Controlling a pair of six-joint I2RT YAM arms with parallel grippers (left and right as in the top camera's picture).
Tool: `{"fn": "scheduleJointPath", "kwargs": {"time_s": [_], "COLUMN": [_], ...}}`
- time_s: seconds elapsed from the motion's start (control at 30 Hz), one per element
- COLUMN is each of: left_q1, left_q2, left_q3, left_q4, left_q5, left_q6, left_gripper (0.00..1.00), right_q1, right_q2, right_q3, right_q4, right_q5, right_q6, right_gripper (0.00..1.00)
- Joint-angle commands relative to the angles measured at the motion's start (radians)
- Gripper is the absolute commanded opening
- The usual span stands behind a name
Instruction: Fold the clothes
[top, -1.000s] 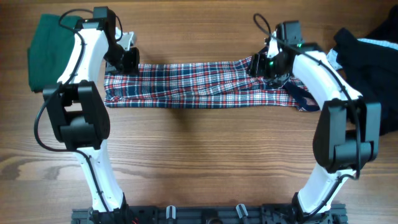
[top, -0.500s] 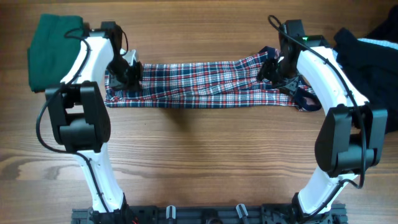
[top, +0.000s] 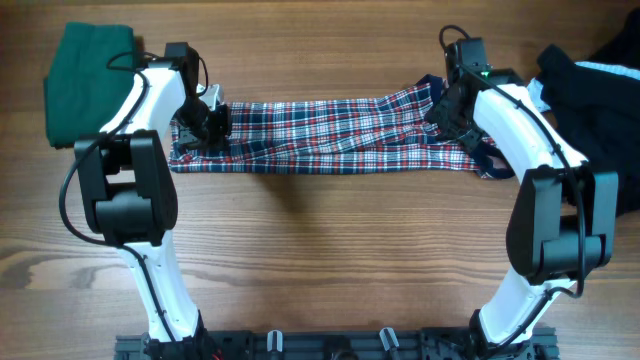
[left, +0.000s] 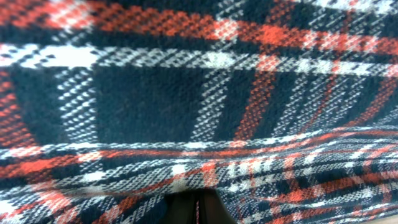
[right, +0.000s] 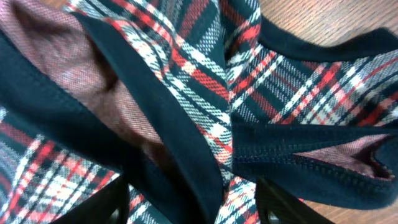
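Looking down from overhead, I see the plaid dress stretched in a long band across the far half of the tabletop, between both arms. My left fingers are clenched on its left end — that wrist camera shows nothing but plaid. My right fingers stand spread over the right end, straddling a fold of navy trim without pinching it. A dark-green garment lies far left, a black garment far right.
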Motion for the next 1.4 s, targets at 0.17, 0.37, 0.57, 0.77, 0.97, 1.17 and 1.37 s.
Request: {"fn": "scheduleJointPath", "kwargs": {"time_s": [0.17,0.37,0.57,0.77,0.97,1.17,1.37], "left_q1": [-0.002,-0.002,-0.002,-0.002,-0.002,-0.002,-0.002], "left_q2": [-0.023,-0.023,-0.023,-0.023,-0.023,-0.023,-0.023], "left_q3": [-0.013,-0.013,-0.013,-0.013,-0.013,-0.013,-0.013], "left_q4": [0.011,0.011,0.011,0.011,0.018,0.019,0.022], "left_q5": [-0.011,-0.011,-0.011,-0.011,-0.011,-0.015,-0.015], "left_q6": [-0.013,-0.013,-0.013,-0.012,-0.012,-0.008,-0.008], "left_gripper": [0.04,0.04,0.04,0.04,0.04,0.04,0.04], "right_q1": [-0.002,-0.002,-0.002,-0.002,-0.005,-0.042,-0.073], "right_q2": [-0.01,-0.01,-0.011,-0.052,-0.161,-0.212,-0.212], "right_q3": [-0.021,-0.021,-0.021,-0.021,-0.02,-0.02,-0.02], "right_q4": [0.048,0.038,-0.032,-0.083,-0.107,-0.23,-0.322], "right_q5": [0.029,0.028,0.028,-0.001,-0.056,-0.061,-0.061], "right_q6": [-0.013,-0.037,-0.045,-0.103,-0.156,-0.167,-0.195], "right_gripper": [0.36,0.21,0.05,0.04,0.05,0.05,0.05]}}
